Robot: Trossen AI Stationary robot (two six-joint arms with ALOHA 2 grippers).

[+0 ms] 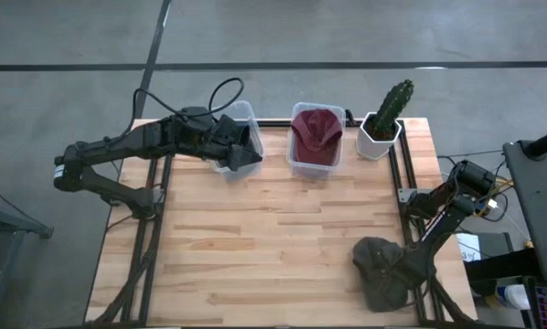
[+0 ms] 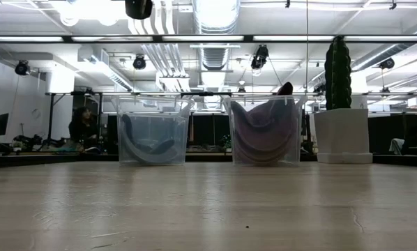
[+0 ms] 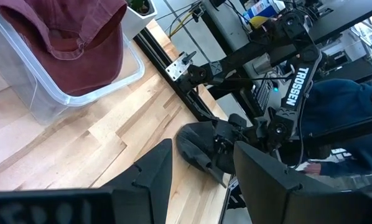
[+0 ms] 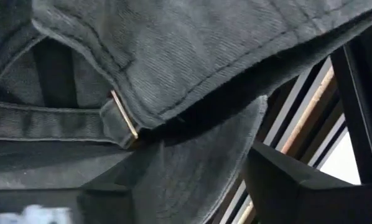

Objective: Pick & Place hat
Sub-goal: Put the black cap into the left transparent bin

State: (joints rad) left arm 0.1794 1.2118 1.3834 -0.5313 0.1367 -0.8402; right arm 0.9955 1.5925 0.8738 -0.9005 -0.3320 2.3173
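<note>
Right gripper (image 1: 397,267) is closing on the dark hat (image 1: 380,274), well away from the maroon-hat bin (image 1: 316,137), toward the table's near right corner; left gripper (image 1: 246,146), spread, hovers beside that bin.

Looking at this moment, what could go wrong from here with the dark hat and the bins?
1. The dark hat lies at the table's right front corner, beside the right tool; a weak grasp could drop it.
2. The middle bin already holds a red hat, so a second hat there may not fit.
3. The left tool hangs at the left bin and could block a placement there.
</note>
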